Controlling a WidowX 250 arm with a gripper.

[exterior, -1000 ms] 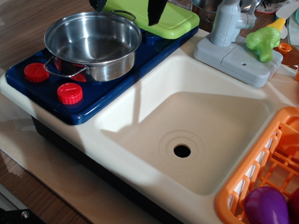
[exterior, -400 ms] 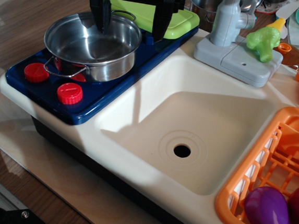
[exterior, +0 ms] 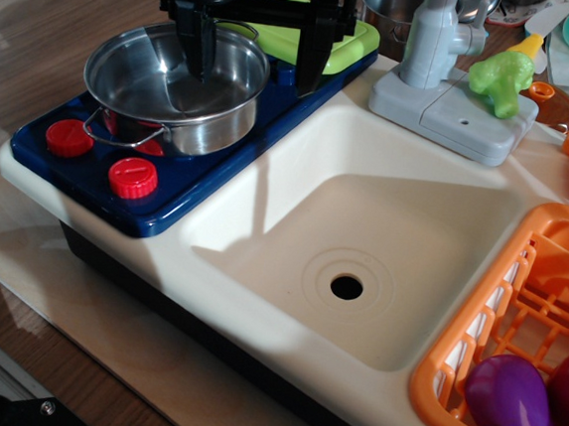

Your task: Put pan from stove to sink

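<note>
The pan, a wide shiny steel pot with thin wire loop handles, sits on the dark blue stove at the left, over the red burner. My black gripper hangs over the pan's far right rim with its jaws wide apart. The left finger reaches down inside the pan. The right finger is outside it, over the stove's right edge. The rim lies between them, untouched as far as I can see. The cream-white sink with its dark drain hole lies to the right, holding nothing.
A lime-green cutting board lies behind the stove. A grey faucet and green toy broccoli stand at the back. An orange dish rack with a purple eggplant is at the right. Red knobs face front.
My gripper has come down from above, jaws still apart. Its left finger now reaches into the pan and the right one hangs outside the rim. The pan has not moved.
</note>
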